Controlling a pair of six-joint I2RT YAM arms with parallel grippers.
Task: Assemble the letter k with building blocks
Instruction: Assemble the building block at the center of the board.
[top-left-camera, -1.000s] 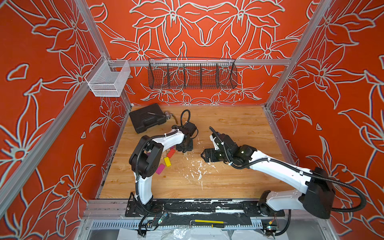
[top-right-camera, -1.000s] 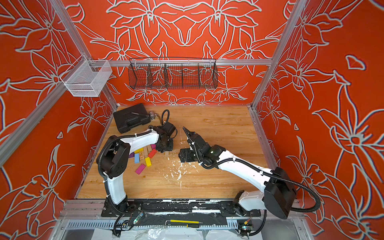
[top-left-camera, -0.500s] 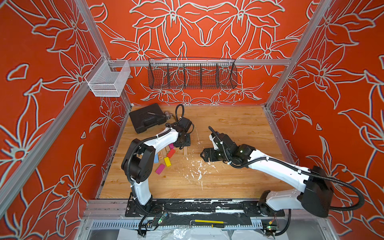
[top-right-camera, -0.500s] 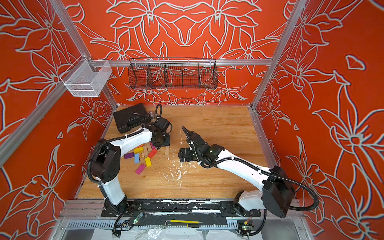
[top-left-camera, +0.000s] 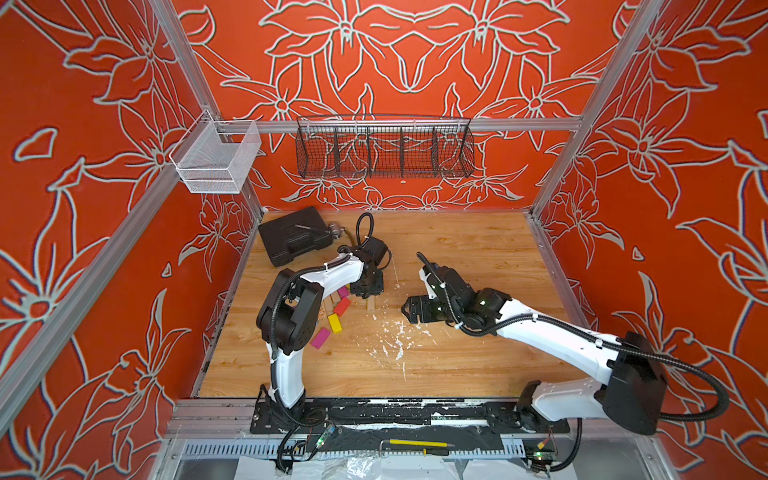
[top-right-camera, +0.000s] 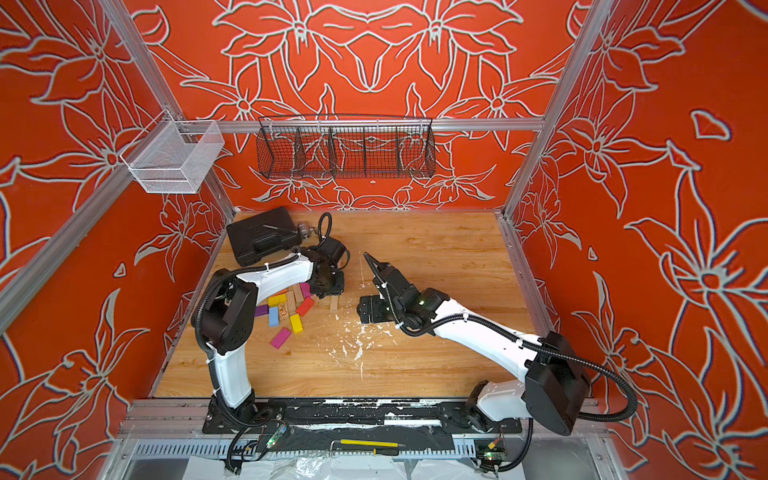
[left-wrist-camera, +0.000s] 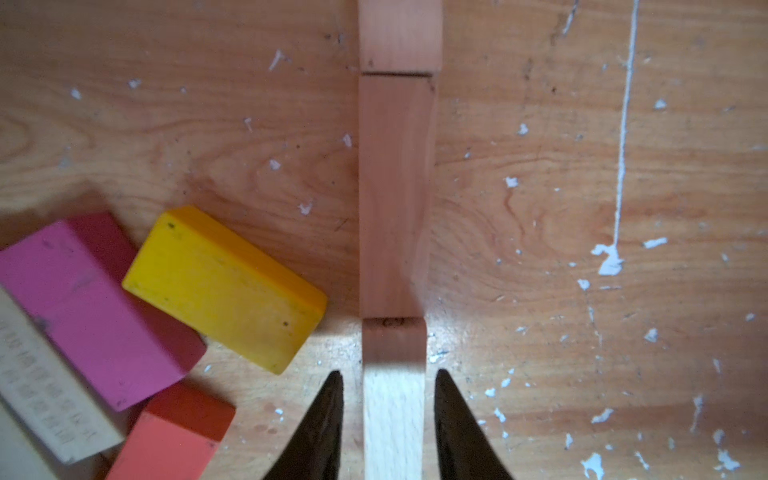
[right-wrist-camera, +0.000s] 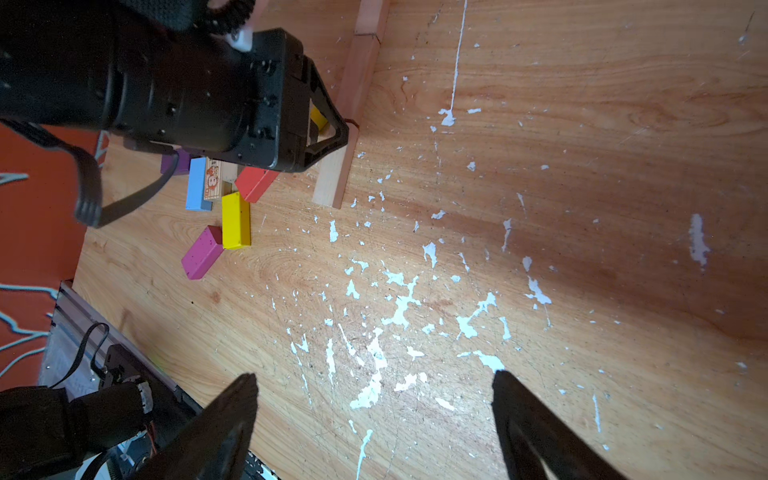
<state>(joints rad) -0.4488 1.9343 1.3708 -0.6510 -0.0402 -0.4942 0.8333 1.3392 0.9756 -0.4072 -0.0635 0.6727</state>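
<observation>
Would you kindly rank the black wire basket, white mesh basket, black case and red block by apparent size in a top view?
black wire basket
white mesh basket, though nearer the camera
black case
red block

robot lab cell: aluminium frame (top-left-camera: 519, 124), orange floral walls (top-left-camera: 415, 62), wire basket (top-left-camera: 384, 149), wooden tabletop (top-left-camera: 478, 249).

Wooden tabletop (top-left-camera: 457, 249) carries a black case (top-left-camera: 291, 241) at eleven o'clock, coloured blocks (top-left-camera: 334, 323) at nine, white flecks (top-left-camera: 395, 336) near centre
</observation>
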